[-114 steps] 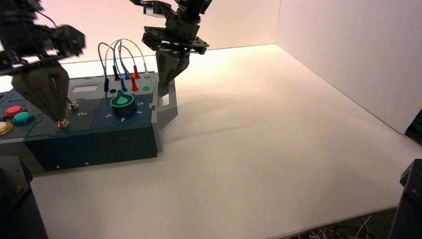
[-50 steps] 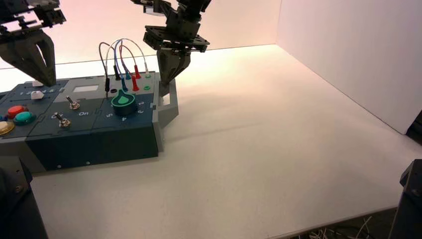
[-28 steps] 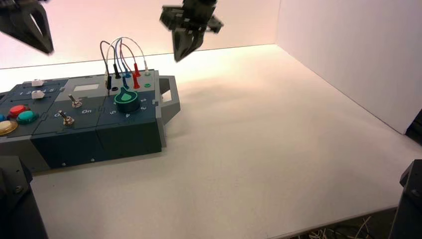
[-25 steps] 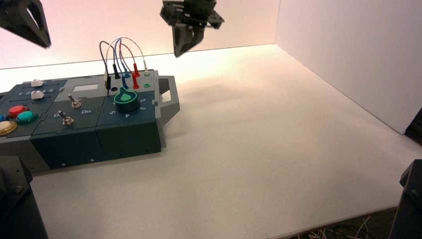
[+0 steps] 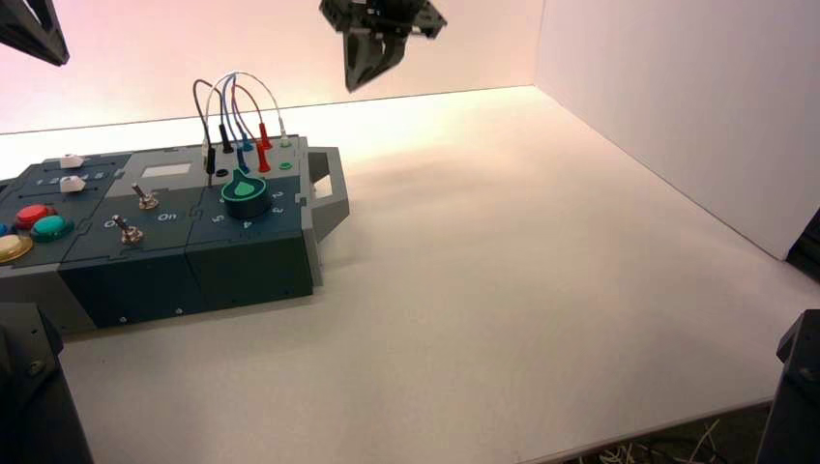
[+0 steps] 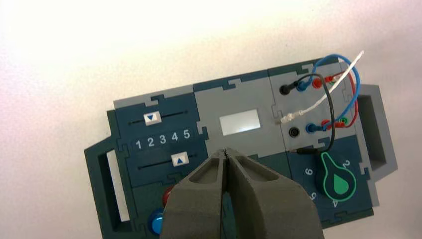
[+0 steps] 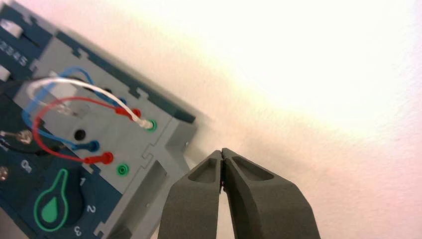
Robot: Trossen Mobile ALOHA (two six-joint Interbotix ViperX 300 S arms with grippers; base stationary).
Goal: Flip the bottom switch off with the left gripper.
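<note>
The bottom switch [image 5: 126, 230], a tiny silver toggle, stands free on the dark blue box [image 5: 193, 271], nearer its front edge than the twin toggle [image 5: 145, 199]. My left gripper [image 5: 56, 56] hangs shut high above the box's far left end, mostly cut off by the high view's corner. In the left wrist view its closed fingers [image 6: 199, 199] cover both toggles, and the left gripper [image 6: 226, 153] holds nothing. My right gripper [image 5: 356, 87] is also shut and empty, high above the table behind the box's right handle [image 5: 329, 188].
The box also carries a green pointer knob [image 5: 244, 190], looped wires [image 5: 232, 106] in sockets, two white sliders [image 5: 71, 172] and red [image 5: 32, 214], green [image 5: 50, 227] and yellow [image 5: 10, 247] buttons. A white wall [image 5: 677, 116] bounds the table on the right.
My left gripper has lifted off the bottom switch and climbed up and to the left. The right gripper has risen from the box's right handle. The box has shifted slightly to the right.
</note>
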